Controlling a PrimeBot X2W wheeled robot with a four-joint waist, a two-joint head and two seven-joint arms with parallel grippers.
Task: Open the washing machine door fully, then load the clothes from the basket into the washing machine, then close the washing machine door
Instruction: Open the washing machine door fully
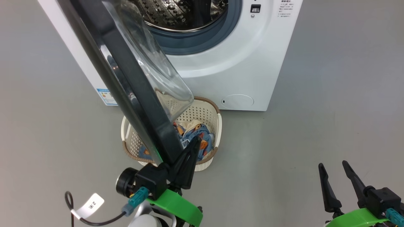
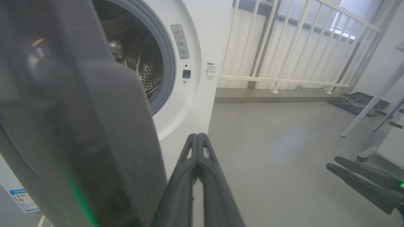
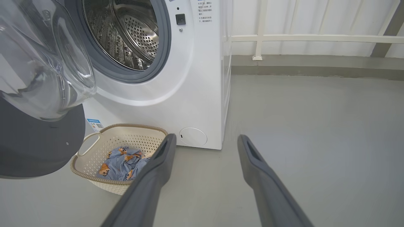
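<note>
The washing machine (image 1: 240,63) stands at the top with its steel drum exposed. The washing machine door (image 1: 126,78) swings out toward me, its black rim running diagonally and the glass bowl facing the drum. My left gripper (image 1: 195,140) is shut with nothing in it, its fingers lying right beside the door's lower edge on the inner side; contact cannot be told. In the left wrist view the shut gripper (image 2: 197,137) points past the door (image 2: 79,132). Under the door sits the basket (image 1: 208,108) holding the clothes (image 1: 202,134). My right gripper (image 1: 332,164) stands open at lower right, pointing forward over the bare floor, to the right of the basket (image 3: 94,148).
Bare grey floor (image 1: 315,126) spreads to the right of the machine. A white railing (image 2: 284,47) runs behind, with pale table legs (image 2: 372,107) and a black case (image 2: 356,101) at far right. A tagged black cable (image 1: 91,205) hangs by my left wrist.
</note>
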